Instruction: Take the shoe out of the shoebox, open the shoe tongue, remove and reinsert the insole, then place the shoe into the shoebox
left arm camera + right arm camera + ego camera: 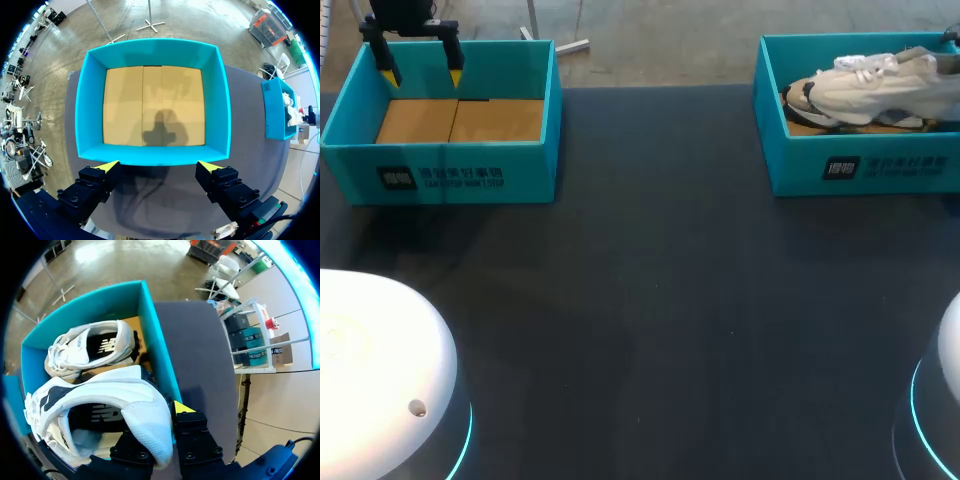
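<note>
my right gripper (169, 412) pinches narrow on the heel of the white mesh sneaker (100, 405) in the teal cardboard shoebox (157, 345). it looks light and soft, so that stiffer heel suits gripping. my left gripper (159, 166) gapes wide.

- Head view: high behind the desk (650, 300), looking down.
- Left wrist view: straight above the left shoebox (90, 100), shared with head.
- Right wrist view: close over the right shoebox (157, 355), likewise shared.
</note>
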Action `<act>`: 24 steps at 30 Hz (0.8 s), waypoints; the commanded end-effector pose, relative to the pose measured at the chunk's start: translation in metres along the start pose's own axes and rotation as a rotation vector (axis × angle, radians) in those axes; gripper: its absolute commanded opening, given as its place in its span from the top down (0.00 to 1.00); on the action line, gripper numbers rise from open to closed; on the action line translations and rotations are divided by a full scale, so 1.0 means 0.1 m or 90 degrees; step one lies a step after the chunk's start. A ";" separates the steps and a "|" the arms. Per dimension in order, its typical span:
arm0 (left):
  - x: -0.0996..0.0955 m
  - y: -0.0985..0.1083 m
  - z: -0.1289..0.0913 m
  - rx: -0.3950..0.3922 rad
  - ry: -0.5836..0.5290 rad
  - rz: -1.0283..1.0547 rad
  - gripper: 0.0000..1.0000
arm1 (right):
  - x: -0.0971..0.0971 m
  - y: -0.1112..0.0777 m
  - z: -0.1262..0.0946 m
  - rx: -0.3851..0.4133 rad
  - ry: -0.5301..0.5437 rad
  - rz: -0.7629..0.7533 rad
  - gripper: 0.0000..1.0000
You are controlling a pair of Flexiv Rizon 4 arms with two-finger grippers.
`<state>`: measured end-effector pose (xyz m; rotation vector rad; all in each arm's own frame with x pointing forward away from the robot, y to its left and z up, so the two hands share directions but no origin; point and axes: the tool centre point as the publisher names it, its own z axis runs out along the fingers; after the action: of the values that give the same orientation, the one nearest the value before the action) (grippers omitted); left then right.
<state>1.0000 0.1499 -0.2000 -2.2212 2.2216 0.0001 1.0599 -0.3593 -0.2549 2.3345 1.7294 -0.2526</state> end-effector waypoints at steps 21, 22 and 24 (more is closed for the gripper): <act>0.00 0.00 0.00 0.000 0.000 0.000 0.00 | -0.18 -0.28 -1.18 -0.043 -0.007 0.035 1.00; 0.00 0.00 0.00 0.000 0.000 0.000 0.00 | -0.18 -0.32 -1.22 -0.045 -0.013 0.037 1.00; 0.00 0.00 0.00 0.000 0.000 0.000 0.00 | -0.17 -0.38 -1.31 -0.050 -0.016 0.040 1.00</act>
<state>1.0000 0.1499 -0.2000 -2.2213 2.2215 0.0001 1.0364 -0.3365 -0.1416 2.3409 1.6389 -0.2297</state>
